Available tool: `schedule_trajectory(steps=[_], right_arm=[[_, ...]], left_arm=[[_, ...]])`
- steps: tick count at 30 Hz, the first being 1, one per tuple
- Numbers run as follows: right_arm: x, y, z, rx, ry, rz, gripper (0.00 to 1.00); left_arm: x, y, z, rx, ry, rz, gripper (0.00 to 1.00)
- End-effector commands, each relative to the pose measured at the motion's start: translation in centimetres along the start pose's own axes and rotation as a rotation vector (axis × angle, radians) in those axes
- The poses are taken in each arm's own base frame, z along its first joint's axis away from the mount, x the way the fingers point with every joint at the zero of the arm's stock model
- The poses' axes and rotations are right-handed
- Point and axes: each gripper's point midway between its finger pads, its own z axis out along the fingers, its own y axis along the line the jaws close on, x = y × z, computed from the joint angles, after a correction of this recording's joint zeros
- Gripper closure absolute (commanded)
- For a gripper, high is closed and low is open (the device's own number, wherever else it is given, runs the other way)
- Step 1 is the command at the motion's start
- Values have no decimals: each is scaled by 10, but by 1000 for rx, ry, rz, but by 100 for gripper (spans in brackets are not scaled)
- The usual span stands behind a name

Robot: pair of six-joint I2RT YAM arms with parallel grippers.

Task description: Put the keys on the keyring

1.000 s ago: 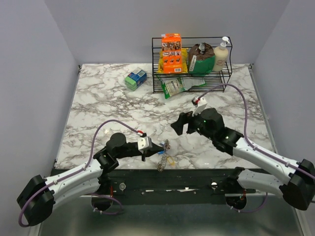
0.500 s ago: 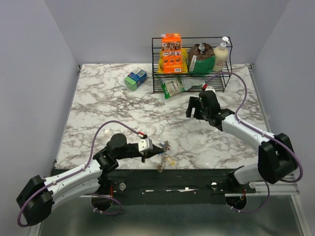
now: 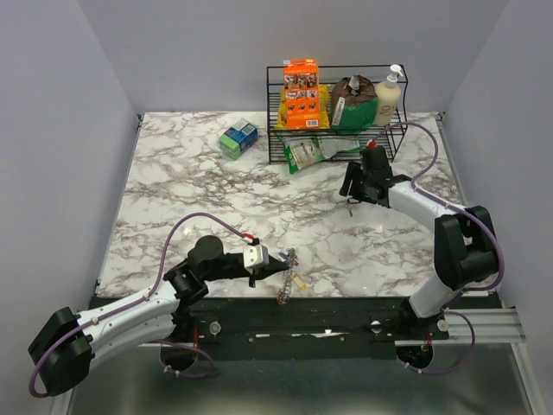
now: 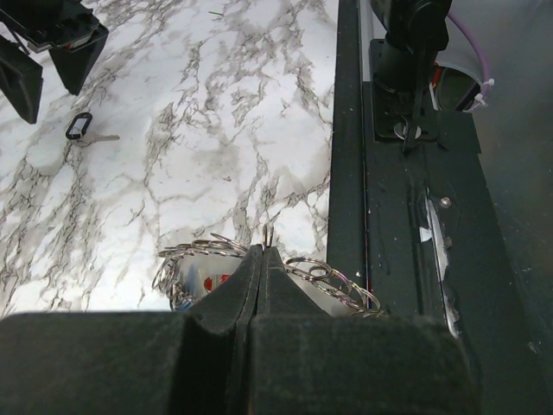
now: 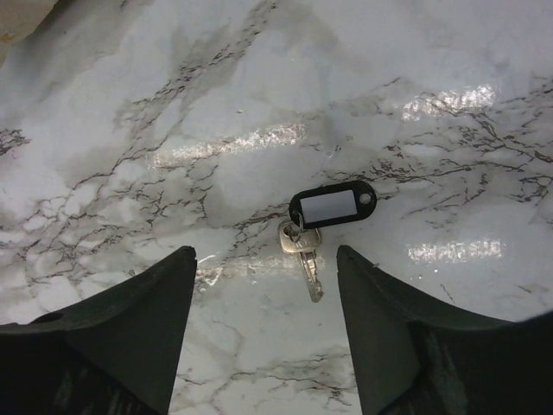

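Note:
My left gripper point(image 3: 275, 262) is shut on the keyring point(image 3: 289, 272) at the table's front edge. In the left wrist view the shut fingertips point(image 4: 262, 251) pinch a thin wire of the coiled silvery keyring point(image 4: 337, 281), which spreads to both sides. Red and blue key tags point(image 4: 206, 281) show under its left part. My right gripper point(image 3: 352, 195) is open and empty, hovering over a silver key with a black tag point(image 5: 333, 207) lying flat on the marble. The key sits just beyond and between the fingers, with the gripper's midpoint point(image 5: 263, 259) beside its blade. That key also shows in the left wrist view point(image 4: 82, 130).
A black wire rack point(image 3: 337, 121) with boxes, packets and a soap bottle stands at the back, close behind the right gripper. A green and blue box point(image 3: 238, 138) lies to its left. A black rail point(image 4: 350, 130) runs along the table's front edge beside the keyring.
The right arm has swung from the table's middle to the back right and now hovers over the black-tagged key. The left gripper has stayed put, still holding the keyring.

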Motion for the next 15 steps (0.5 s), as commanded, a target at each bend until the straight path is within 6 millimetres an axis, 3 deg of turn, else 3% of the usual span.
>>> schedule_trajectory(steps=[1,10,11,15], right_arm=[[3,7,6,-21,44,2,33],[3,2,13,21,65,-8,36],[3,2,14,22,65,-7,43],[6,1,20,30,79,-12,43]], left_arm=[[-14,0,2,1,-44,24,100],[-14,-3,3,18,-49,15,100],[-15,-3,2,18,-52,18,100],[-15,-4,2,26,-52,21,100]])
